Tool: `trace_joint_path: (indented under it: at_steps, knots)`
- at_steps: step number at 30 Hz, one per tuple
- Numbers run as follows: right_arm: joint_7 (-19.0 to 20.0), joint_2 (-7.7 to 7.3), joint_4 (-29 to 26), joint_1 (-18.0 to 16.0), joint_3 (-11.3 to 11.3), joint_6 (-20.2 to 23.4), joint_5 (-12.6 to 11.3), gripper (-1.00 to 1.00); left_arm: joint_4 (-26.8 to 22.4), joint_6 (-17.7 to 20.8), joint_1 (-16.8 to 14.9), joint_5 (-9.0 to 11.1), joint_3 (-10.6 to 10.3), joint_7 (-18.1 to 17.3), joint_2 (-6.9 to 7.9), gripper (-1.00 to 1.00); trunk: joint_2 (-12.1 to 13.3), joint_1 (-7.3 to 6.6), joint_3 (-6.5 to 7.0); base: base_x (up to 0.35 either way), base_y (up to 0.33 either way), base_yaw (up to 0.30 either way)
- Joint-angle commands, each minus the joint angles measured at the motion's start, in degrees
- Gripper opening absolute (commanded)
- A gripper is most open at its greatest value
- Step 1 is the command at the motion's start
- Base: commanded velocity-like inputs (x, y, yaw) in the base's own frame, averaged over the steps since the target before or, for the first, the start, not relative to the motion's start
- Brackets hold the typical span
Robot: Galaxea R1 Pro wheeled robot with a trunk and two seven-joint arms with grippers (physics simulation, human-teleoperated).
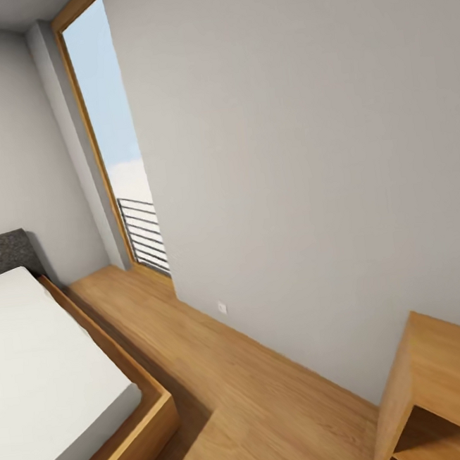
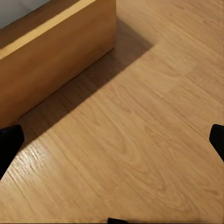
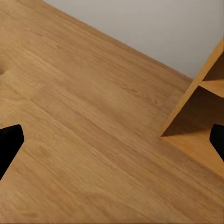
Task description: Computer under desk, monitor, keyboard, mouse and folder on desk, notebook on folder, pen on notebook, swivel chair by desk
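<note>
In transit: no task item in view yet; wooden shelf unit (image 1: 444, 377) lies ahead-right, nearer my right gripper (image 3: 112, 144) than the left gripper (image 2: 112, 144); both jaws spread, empty.

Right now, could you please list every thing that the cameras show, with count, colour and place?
bed: one, white mattress in a light wood frame, head view's left
headboard: one, dark grey, behind the mattress
window: one tall, wood-framed, far corner, sky beyond
railing: one, dark bars, at the window's lower part
wall outlet: one, white, low on the grey wall
wooden shelf unit: one, light wood, head view's lower right
floor: light wood planks
left gripper: black fingertips far apart, above the floor
right gripper: black fingertips far apart, near the shelf unit
</note>
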Motion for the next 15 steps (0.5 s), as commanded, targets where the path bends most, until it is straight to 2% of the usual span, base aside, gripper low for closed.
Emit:
trace_joint_path:
  at_steps: [1, 6, 11, 15]
  knots:
    - [-0.11, -0.06, -0.04, -0.03, -0.01, -0.12, 0.03, 1.00, 0.18, 0.03, 0.01, 0.11, 0.01, 0.05, -0.17, 1.00, -0.04, 0.00, -0.13, 0.000, 0.000, 0.166]
    - [-0.11, -0.24, -0.17, -0.01, -0.12, -0.21, 0.01, 1.00, 0.41, -0.34, 0.01, -0.15, -0.15, -0.24, -1.14, 1.00, -0.04, 0.00, -0.50, 0.000, 0.000, 0.165]
    - [-0.11, -0.30, -0.20, -0.03, -0.15, -0.15, 0.05, 1.00, -3.59, -0.25, 0.01, 0.11, 0.09, 0.05, 1.07, 1.00, -0.04, 0.00, -0.87, 0.000, 0.000, 0.165]
    - [-0.11, -0.45, -0.32, 0.00, -0.17, -0.23, 0.07, 1.00, -3.97, -0.14, 0.01, 0.16, 0.18, 0.19, 1.28, 1.00, -0.04, 0.00, -1.17, 0.000, 0.000, 0.165]
